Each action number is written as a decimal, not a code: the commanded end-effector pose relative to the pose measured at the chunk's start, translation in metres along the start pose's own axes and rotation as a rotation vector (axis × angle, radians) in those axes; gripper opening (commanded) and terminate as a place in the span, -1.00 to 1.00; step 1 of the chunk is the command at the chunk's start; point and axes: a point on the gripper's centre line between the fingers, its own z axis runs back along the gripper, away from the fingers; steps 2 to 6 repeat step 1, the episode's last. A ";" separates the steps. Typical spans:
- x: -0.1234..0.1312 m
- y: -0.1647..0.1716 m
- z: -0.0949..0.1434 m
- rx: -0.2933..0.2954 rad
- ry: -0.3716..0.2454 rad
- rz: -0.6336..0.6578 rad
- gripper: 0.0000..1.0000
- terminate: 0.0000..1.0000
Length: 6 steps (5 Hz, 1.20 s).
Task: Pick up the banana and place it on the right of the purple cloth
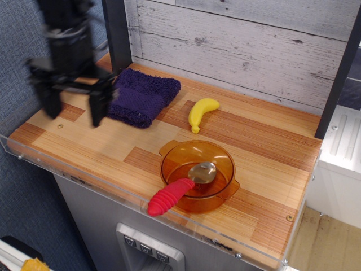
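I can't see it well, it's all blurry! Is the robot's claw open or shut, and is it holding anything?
Gripper: open, fingers spread apart, holding nothing; the banana lies on the table.

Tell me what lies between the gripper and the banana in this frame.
The purple cloth lies between them: the open gripper hangs at its left edge, the banana lies on bare wood to its right. The single camera view shows this.
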 end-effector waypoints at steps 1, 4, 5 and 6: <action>-0.016 0.015 0.008 0.022 -0.039 0.001 1.00 1.00; -0.016 0.015 0.008 0.022 -0.039 0.001 1.00 1.00; -0.016 0.015 0.008 0.022 -0.039 0.001 1.00 1.00; -0.016 0.015 0.008 0.022 -0.039 0.001 1.00 1.00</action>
